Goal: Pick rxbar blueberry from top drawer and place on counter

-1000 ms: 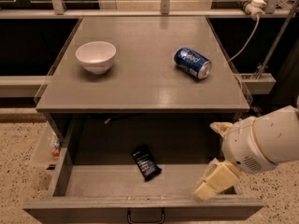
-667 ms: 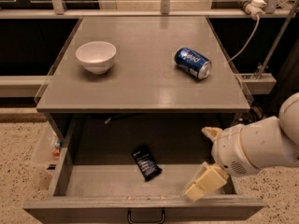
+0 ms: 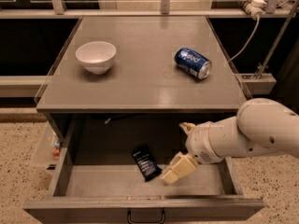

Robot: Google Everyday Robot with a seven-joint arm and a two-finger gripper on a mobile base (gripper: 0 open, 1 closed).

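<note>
Tool [image 3: 182, 148] sits released, jaws apart, inside the open drawer [image 3: 140, 204], just right of the snack bar [image 3: 146, 162]. I see a bowl [image 3: 96, 56] and a can [image 3: 192, 63] on the worktop [image 3: 140, 85].

1. single view: camera set high before the open top drawer [image 3: 103, 183], looking steeply down and forward, at close range.
2. counter [image 3: 140, 83] fills 12 o'clock; drawer lies at 6 o'clock.
3. gripper [image 3: 177, 151], jaws apart, over the drawer at 5 o'clock; arm [image 3: 261, 125] enters from 3 o'clock.
</note>
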